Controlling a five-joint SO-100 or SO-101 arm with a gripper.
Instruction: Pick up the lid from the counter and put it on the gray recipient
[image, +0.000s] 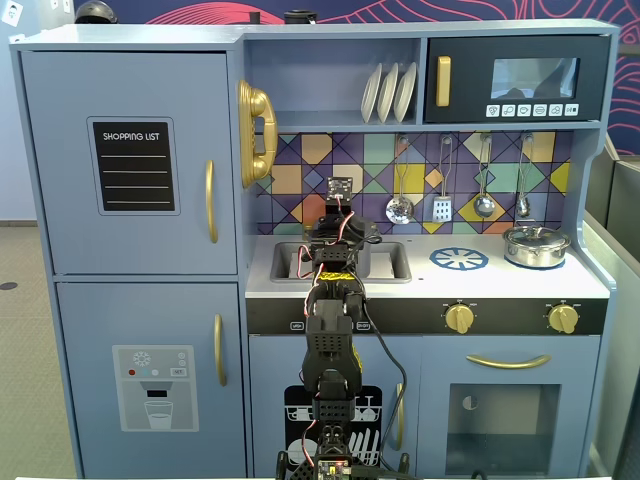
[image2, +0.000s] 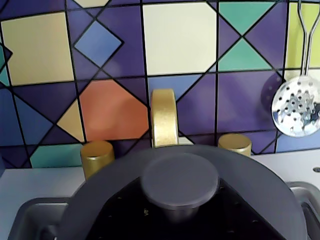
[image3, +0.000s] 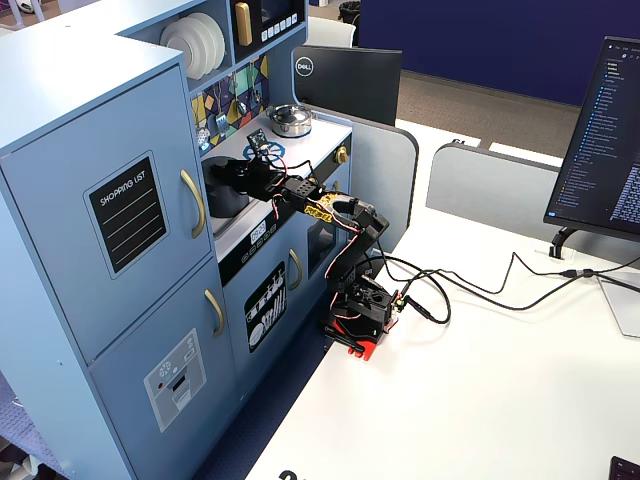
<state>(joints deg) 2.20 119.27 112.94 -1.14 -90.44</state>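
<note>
The gripper (image2: 180, 220) carries the flat round matte dark-gray lid (image2: 240, 180) by its knob, over the counter's sink. How wide the fingers stand is hidden. Next: lowering it squarely onto the tall gray pot (image3: 226, 196).

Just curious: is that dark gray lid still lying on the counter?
No, it is lifted: the wrist view shows the lid at the gripper, above the sink.

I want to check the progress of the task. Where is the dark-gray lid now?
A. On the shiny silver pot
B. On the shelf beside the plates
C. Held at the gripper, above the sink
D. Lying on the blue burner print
C: the wrist view shows the lid close under the camera, with the sink rim and gold faucet behind it.
</note>
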